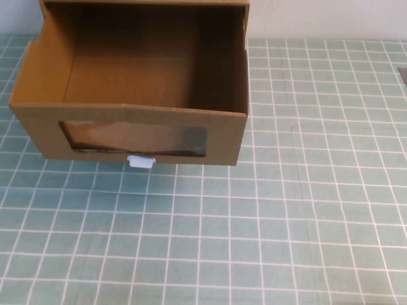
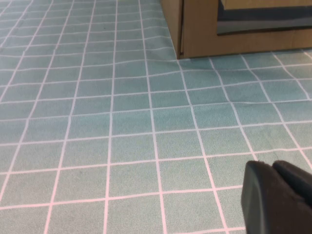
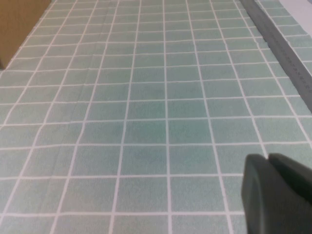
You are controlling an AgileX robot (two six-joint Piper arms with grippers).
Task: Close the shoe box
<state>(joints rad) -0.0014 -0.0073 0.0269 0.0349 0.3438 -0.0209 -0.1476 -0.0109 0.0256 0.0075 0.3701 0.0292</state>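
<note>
The shoe box (image 1: 224,138) is brown cardboard and stands at the back left of the table. Its drawer is pulled out toward me, open at the top and empty inside. The drawer front has a wide clear window (image 1: 133,138) with a small white pull tab (image 1: 140,161) below it. Neither arm shows in the high view. My left gripper (image 2: 271,166) is shut and empty, low over the cloth, with the shoe box (image 2: 200,34) well ahead of it. My right gripper (image 3: 267,158) is also shut and empty, with a corner of the shoe box (image 3: 17,24) far off to one side.
A green cloth with a white grid (image 1: 267,229) covers the table. A grey strip (image 3: 285,46) runs along the table's right side, also seen as the grey strip (image 1: 402,71) at the right edge of the high view. A pale wall lies behind the box.
</note>
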